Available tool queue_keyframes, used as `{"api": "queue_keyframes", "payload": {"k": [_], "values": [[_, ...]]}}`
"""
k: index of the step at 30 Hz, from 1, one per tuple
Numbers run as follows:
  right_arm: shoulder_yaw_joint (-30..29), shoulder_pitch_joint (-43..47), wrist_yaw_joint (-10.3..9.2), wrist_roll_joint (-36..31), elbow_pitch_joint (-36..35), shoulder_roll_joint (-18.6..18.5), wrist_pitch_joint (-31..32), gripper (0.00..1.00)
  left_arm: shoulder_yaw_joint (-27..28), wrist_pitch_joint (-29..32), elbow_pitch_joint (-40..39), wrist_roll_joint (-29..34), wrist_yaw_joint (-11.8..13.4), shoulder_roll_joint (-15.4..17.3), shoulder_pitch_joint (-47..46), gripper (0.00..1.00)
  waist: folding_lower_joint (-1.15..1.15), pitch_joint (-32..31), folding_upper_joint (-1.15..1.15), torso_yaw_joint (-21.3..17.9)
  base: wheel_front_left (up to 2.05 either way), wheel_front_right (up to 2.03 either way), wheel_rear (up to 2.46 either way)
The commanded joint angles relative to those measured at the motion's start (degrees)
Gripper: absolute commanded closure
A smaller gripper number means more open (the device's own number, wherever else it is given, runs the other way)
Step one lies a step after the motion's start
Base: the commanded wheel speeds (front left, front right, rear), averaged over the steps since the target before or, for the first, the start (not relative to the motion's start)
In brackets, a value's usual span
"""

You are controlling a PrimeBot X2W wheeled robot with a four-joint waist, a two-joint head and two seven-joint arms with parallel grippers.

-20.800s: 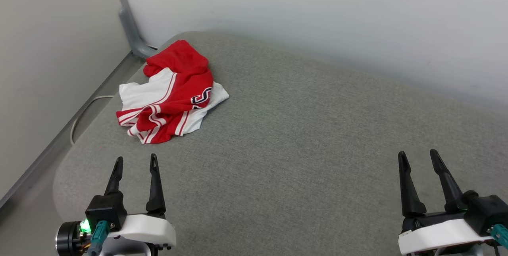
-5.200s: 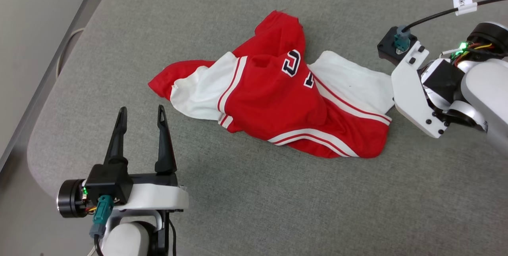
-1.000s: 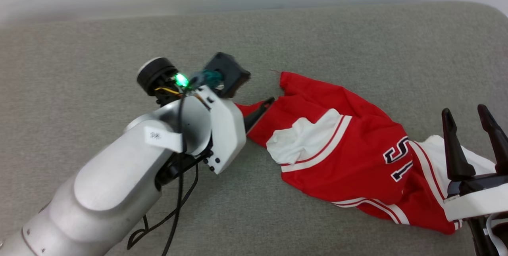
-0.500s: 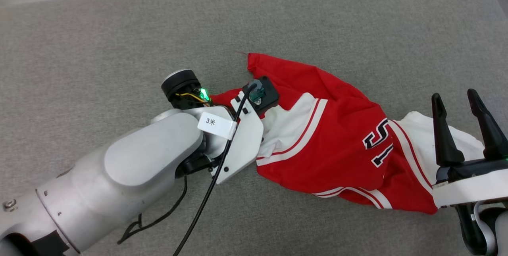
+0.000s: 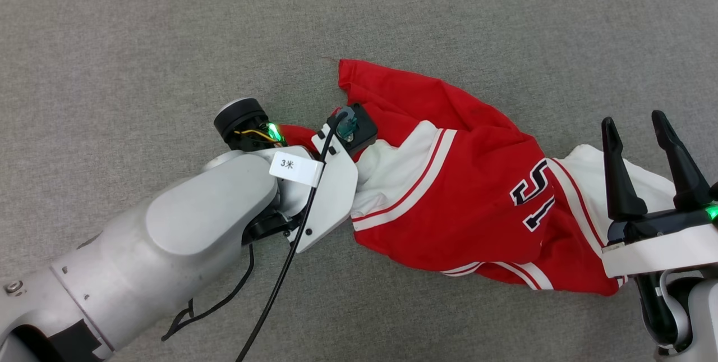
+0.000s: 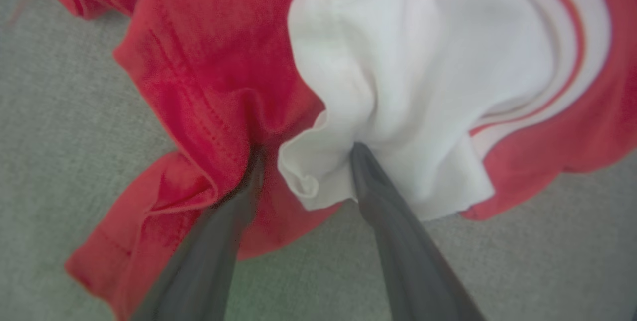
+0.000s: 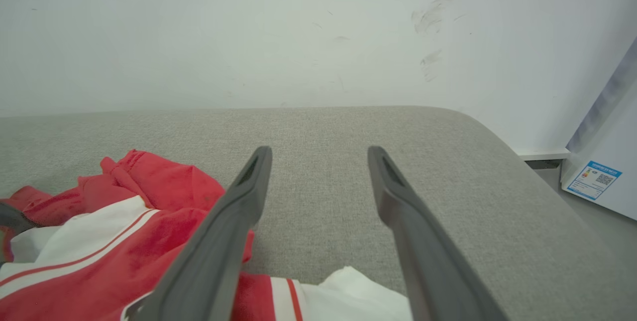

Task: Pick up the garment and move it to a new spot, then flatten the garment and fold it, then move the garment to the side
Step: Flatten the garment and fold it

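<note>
The garment [image 5: 465,193], red with white sleeves, striped trim and part of the black lettering, lies crumpled on the grey cushion. My left arm [image 5: 196,227] reaches down onto its left end, and the wrist hides the fingers in the head view. In the left wrist view my left gripper [image 6: 306,152] is open, its tips pressed into the cloth [image 6: 199,62] with a fold of white sleeve and red fabric between them. My right gripper [image 5: 631,119] stands open over the garment's right end, holding nothing. Its fingers [image 7: 234,221] hover above the cloth [image 7: 99,231].
The grey upholstered cushion [image 5: 168,42] spreads wide on all sides of the garment. A white wall [image 7: 249,27] rises behind it. The cushion's rounded corner [image 7: 497,137] drops off toward a white appliance with a label [image 7: 597,176]. A black cable [image 5: 280,294] hangs from my left wrist.
My left gripper has come down onto the garment's left end and pressed its fingers into the folds. The head camera has tilted down. The right gripper stays open.
</note>
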Motion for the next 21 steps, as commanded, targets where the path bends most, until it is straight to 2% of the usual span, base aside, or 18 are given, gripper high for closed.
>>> {"api": "queue_keyframes", "payload": {"k": [1, 5, 10, 13, 16, 17, 21], "values": [[0.0, -0.8, -0.06, -0.4, 0.4, -0.1, -0.4, 0.0, -1.9, 0.3, 1.4, 0.8, 0.2, -0.1, 3.5, 1.0, 0.0, -0.1, 0.0, 0.2, 0.0, 0.0, 0.0], [-0.1, -0.7, -0.05, -0.4, 1.4, -0.3, -0.9, 0.0, -1.4, -3.8, 1.3, 0.5, 0.2, 0.4, 0.2, 1.0, 0.0, -1.1, 0.0, 1.1, 0.0, 0.0, 0.0], [-0.7, 0.2, -0.06, -0.1, 2.2, -1.0, -1.1, 0.0, 0.3, -12.6, 0.9, -1.5, 0.2, 1.5, -3.2, 1.0, 0.0, -3.2, 0.0, 3.1, 0.0, 0.0, 0.0], [-1.3, 0.8, -0.06, 0.0, 2.4, -1.4, -1.0, 0.0, 2.7, -17.1, -0.5, -2.1, 0.5, 4.1, -3.1, 1.0, 0.0, -4.5, 0.0, 4.7, 0.0, 0.0, 0.0], [-1.8, 1.6, -0.06, 0.2, 2.6, -1.6, -0.9, 0.0, 4.9, -20.5, -2.9, -2.9, 2.3, 7.1, -1.1, 1.0, 0.0, -5.5, 0.0, 6.4, 0.0, 0.0, 0.0], [-1.8, 1.6, -0.06, 0.2, 2.6, -1.6, -0.9, 0.0, 4.9, -20.5, -2.9, -2.9, 2.3, 7.1, -1.1, 1.0, 0.0, -5.5, 0.0, 6.4, 0.0, 0.0, 0.0], [-1.8, 2.3, -0.06, 0.6, 2.7, -1.8, -0.8, 0.0, 7.0, -22.7, -7.9, -4.7, 6.4, 13.0, 3.3, 1.0, 0.0, -6.2, 0.0, 8.2, 0.0, 0.0, 0.0]]}}
